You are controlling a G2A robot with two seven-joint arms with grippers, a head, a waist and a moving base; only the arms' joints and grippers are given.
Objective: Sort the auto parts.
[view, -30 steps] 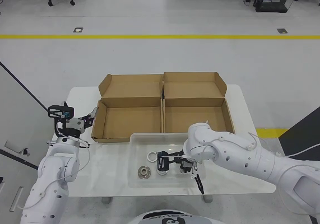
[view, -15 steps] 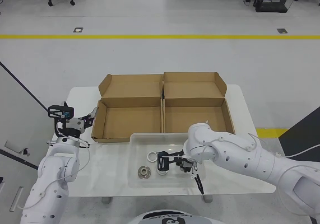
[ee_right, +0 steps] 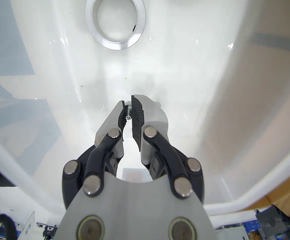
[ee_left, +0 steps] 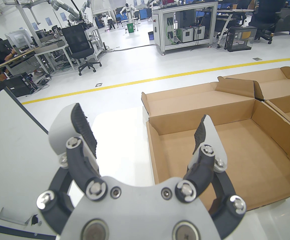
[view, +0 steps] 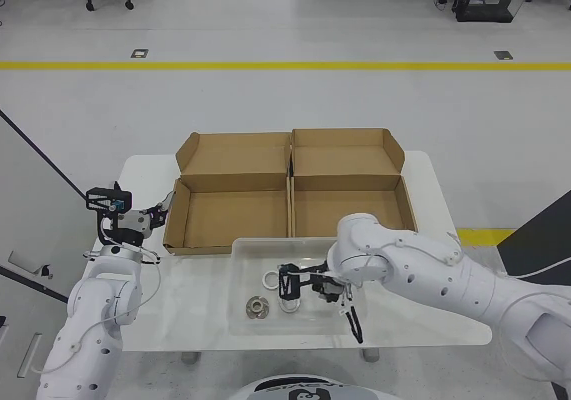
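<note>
Right wrist view: a bolt [ee_right: 127,113] clamped in the right gripper [ee_right: 128,100] has been raised slightly within the bin [ee_right: 185,76], seemingly ready for sorting.

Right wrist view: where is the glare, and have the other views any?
Right wrist view: glints on the floor of the white bin beside the metal ring, one on the screw in the right gripper. Left wrist view: cardboard box matte, no glare. Top view: even light on the table.

The bin [ee_right: 185,63] is glossy plastic, the ring [ee_right: 91,13] matt metal.
</note>
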